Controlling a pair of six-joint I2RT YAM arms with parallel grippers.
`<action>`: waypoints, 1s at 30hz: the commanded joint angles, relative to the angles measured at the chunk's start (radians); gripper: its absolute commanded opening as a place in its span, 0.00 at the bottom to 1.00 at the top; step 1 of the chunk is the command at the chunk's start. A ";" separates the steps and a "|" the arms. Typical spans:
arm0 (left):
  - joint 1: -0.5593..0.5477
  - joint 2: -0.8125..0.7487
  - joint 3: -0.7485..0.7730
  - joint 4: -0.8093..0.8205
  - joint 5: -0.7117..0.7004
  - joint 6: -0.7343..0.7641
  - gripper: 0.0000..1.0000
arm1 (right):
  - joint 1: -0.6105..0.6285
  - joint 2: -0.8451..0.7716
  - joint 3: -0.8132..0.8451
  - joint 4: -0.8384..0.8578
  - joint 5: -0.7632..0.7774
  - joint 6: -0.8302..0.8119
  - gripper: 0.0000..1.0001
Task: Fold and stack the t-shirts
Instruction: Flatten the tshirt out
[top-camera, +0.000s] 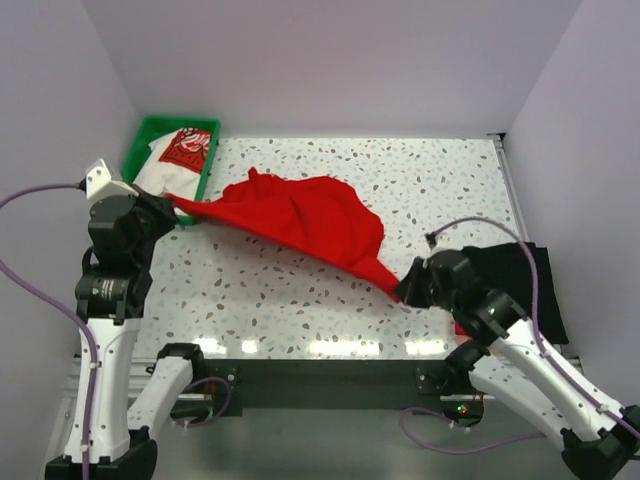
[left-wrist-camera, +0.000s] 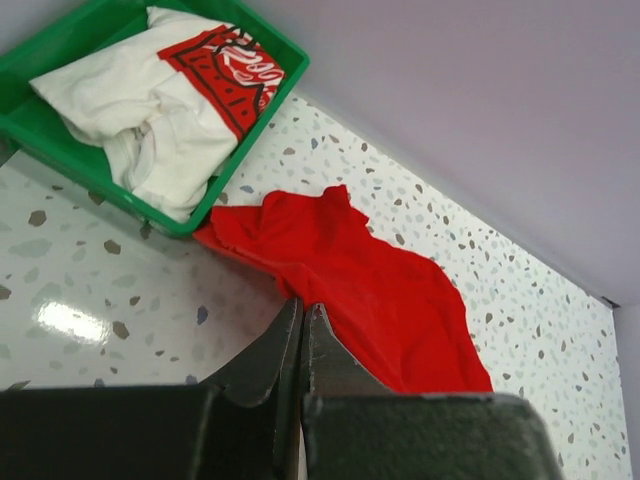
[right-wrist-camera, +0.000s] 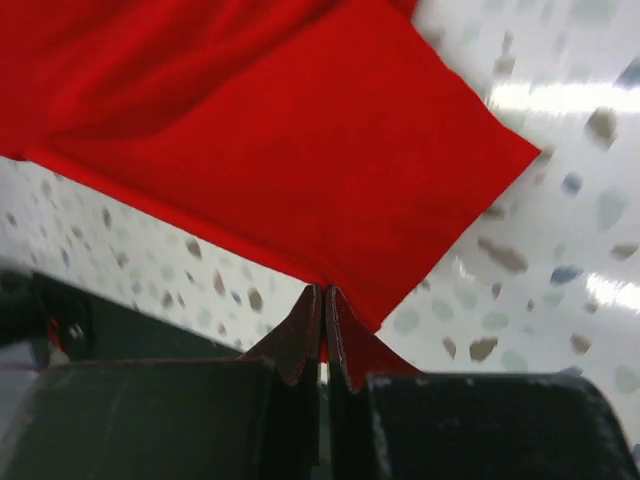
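Stretching across the speckled table (top-camera: 300, 300) from nine o'clock to five o'clock, the red t-shirt (top-camera: 300, 215) is drawn out between the two grippers, its rumpled bulk lying near the table's centre. At four o'clock, along the table's right edge, a folded black t-shirt (top-camera: 545, 290) lies partly hidden behind the right arm. A green tray (top-camera: 145, 140) sits in the ten o'clock corner, and a crumpled white t-shirt (top-camera: 165, 160) with a red print fills it. The left gripper (top-camera: 175, 205) sits at nine o'clock, just beside the tray's near corner, its fingers pressed together on a pointed corner of the red cloth. The right gripper (top-camera: 405, 285) sits at five o'clock, its fingers likewise pinched tight on the opposite corner of the red t-shirt.
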 joint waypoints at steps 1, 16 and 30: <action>0.013 -0.061 -0.074 -0.041 -0.058 0.027 0.00 | 0.113 -0.085 -0.204 0.036 -0.106 0.179 0.00; 0.013 -0.106 -0.152 -0.045 -0.053 0.036 0.00 | 0.225 0.095 -0.174 0.105 0.137 0.199 0.54; 0.013 -0.095 -0.220 -0.004 -0.021 0.039 0.00 | 0.225 0.509 -0.105 0.435 0.201 0.253 0.51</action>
